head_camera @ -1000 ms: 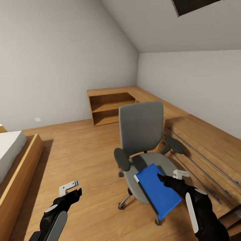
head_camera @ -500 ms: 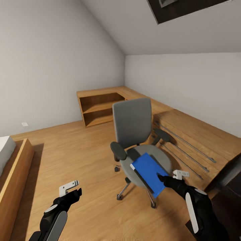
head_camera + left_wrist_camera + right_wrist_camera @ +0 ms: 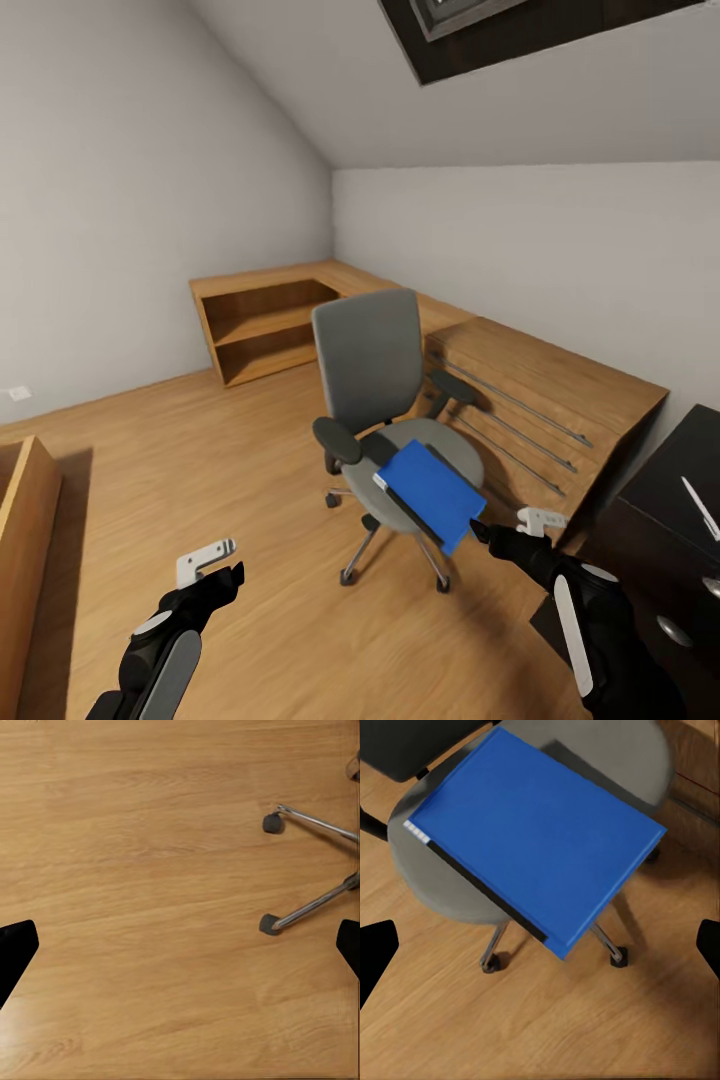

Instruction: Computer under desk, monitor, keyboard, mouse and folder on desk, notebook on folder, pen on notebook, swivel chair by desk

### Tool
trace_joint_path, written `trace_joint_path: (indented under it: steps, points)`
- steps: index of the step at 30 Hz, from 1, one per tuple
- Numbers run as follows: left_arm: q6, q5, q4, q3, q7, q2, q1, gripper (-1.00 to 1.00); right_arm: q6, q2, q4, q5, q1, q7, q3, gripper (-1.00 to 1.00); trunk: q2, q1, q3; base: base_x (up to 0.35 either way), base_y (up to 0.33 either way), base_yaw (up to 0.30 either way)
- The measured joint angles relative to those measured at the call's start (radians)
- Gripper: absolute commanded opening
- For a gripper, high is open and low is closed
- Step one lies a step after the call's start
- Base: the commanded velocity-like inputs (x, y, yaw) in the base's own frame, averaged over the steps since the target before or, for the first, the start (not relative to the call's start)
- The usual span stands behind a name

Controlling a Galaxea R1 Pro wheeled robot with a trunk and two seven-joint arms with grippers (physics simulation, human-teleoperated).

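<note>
The folder (image 3: 431, 495) lies on the swivel chair (image 3: 385, 400) seat, one corner overhanging. My right gripper (image 3: 500, 532) hangs just beside it, jaws apparently spread, empty. A clumsy reach could knock it floorward.

Blue folder (image 3: 536, 832) lies flat on the grey swivel chair (image 3: 649, 754) seat, one corner overhanging the wooden floor (image 3: 510, 1027).

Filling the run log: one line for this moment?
folder: on chair seat, overhanging front | left gripper: open, empty | right gripper: open, near folder | desk: right
</note>
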Motion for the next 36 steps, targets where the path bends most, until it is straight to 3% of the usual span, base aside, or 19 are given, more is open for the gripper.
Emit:
trace_joint_path:
  steps: [11,36]
  points:
    - [0.0,0.001,-0.016,0.0,-0.001,-0.001,0.0,1.0,0.001,0.0,0.001,0.001,0.0,-0.001,0.0,1.0,0.0,0.0,0.001,-0.003,0.011,-0.077]
    - [-0.001,0.002,-0.032,0.003,0.0,-0.003,0.0,1.0,-0.001,-0.003,0.03,0.003,0.0,0.001,-0.004,1.0,-0.175,0.096,-0.077,0.0,0.0,0.0]
